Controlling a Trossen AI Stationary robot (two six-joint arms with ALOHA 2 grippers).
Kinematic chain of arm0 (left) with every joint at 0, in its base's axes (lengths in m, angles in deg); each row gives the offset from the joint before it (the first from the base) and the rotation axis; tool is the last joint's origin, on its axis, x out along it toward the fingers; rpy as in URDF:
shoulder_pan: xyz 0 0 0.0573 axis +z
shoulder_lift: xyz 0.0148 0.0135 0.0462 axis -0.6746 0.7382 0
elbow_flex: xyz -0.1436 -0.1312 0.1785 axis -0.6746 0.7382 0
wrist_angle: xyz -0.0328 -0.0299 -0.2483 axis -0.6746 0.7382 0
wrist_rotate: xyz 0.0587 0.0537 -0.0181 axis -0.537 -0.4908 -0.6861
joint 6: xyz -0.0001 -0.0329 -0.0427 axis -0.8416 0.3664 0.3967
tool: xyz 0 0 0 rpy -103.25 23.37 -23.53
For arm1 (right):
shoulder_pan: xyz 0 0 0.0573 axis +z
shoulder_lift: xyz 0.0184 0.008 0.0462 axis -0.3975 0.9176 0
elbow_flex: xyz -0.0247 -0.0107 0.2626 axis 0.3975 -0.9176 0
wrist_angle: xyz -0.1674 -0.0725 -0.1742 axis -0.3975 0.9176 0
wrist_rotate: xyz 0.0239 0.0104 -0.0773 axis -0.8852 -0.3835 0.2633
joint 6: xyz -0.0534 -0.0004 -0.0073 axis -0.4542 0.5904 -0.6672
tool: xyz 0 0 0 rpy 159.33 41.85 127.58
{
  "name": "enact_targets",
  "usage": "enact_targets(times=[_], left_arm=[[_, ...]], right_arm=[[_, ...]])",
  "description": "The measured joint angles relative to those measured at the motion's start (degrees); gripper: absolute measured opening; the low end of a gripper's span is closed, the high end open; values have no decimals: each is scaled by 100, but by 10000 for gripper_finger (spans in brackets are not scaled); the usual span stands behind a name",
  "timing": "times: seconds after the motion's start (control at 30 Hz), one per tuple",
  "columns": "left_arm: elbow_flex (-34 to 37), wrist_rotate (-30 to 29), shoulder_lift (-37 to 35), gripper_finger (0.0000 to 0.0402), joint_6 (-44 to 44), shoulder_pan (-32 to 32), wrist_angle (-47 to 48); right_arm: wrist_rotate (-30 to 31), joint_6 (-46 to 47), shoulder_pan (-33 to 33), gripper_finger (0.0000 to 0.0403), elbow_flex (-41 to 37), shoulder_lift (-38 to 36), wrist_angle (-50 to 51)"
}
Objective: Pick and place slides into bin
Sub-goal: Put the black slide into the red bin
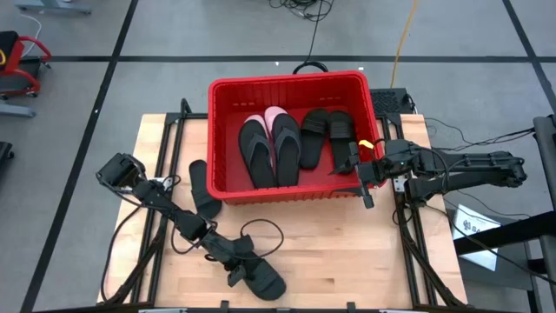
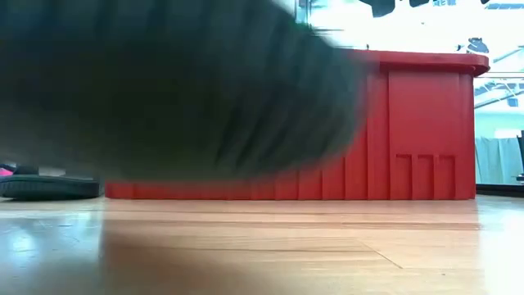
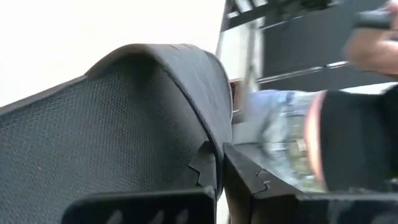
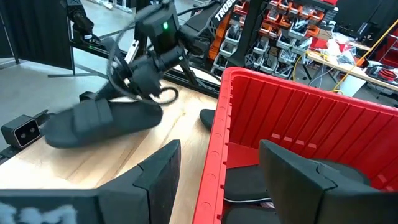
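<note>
One black slide, clamped in the left pincer at the table's front, lies well short of the bin, while the right pincer is half open at the bin's right wall.

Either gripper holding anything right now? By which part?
Left gripper is shut on a black slide, at its strap. Right gripper open over the bin rim, empty.
</note>
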Motion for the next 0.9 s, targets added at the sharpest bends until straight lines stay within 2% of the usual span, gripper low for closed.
enact_targets(times=[0.37,0.47,0.6,0.73,0.9], left_arm=[[-972,102,-537,1,-449,22,-179],[-1413,-5,-774,1,-962,114,82],[-2136,-420,-1129,1,-1984,297,1135],[-2943,-1117,-1287,1,-2904,509,2250],[-3908,-2054,-1307,1,-4287,812,2526]], right_arm=[[-1,296,0,206,0,-2,-8],[-1,293,0,206,0,-2,-16],[0,289,-1,206,0,-2,-24],[0,252,0,206,0,0,-24],[28,119,-2,206,0,0,-79]])
